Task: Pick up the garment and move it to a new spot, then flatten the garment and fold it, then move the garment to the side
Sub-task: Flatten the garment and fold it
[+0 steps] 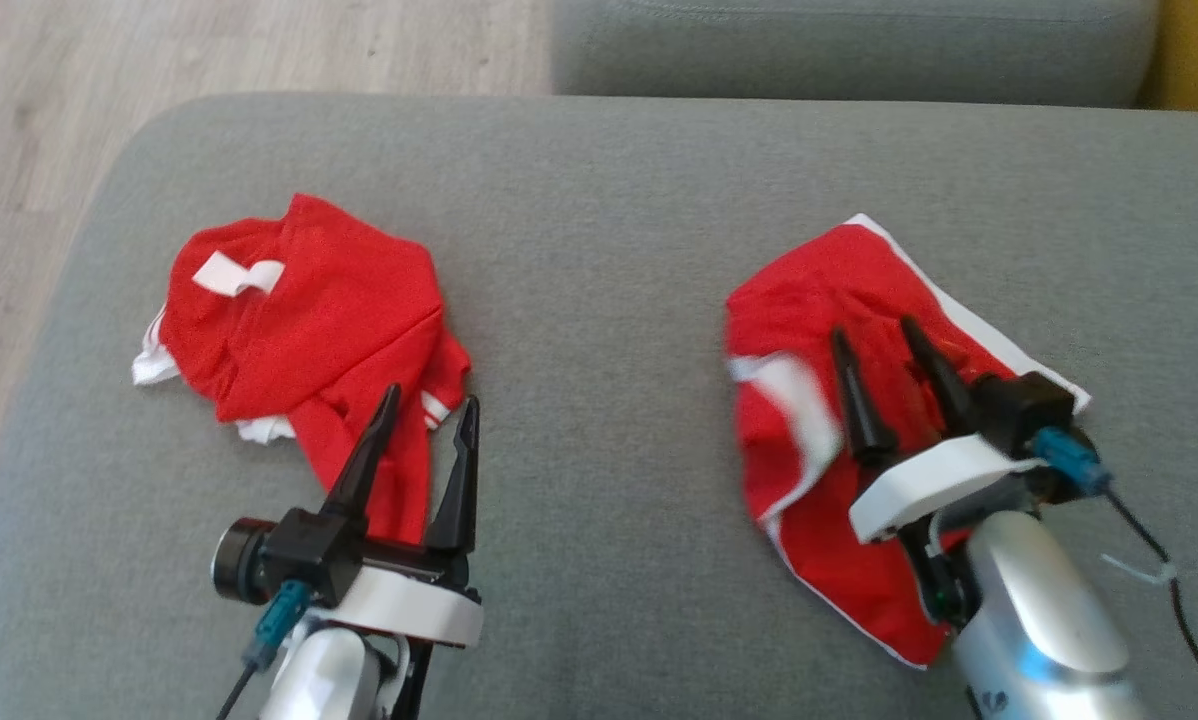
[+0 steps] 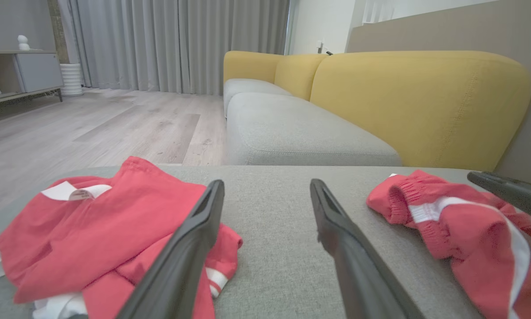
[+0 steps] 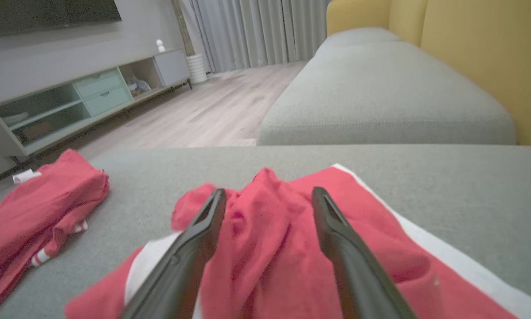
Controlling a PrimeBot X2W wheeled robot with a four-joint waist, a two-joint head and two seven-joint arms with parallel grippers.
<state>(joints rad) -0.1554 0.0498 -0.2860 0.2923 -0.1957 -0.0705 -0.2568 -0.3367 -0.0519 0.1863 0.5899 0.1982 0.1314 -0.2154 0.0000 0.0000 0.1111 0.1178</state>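
Two crumpled red garments lie on the grey seat (image 1: 599,250). The right garment (image 1: 809,290) (image 2: 447,226) (image 3: 270,248) has white stripes along its edges. Over it hovers my right gripper (image 1: 873,330) (image 3: 269,191), open, with a raised fold of the red cloth between its spread fingers but not pinched. The left garment (image 1: 309,310) (image 2: 92,221) (image 3: 35,208), red with white trim and a white label, sits bunched at the seat's left. My left gripper (image 1: 433,395) (image 2: 266,184) is open at that garment's near right edge, one finger over a sleeve, the other over bare seat.
The seat's rounded left edge drops to a wooden floor (image 1: 49,150). Beyond the seat lies a second grey cushion (image 1: 839,50) with yellow backrests (image 2: 416,102). A low cabinet (image 3: 70,102) stands across the room. Bare seat lies between the two garments.
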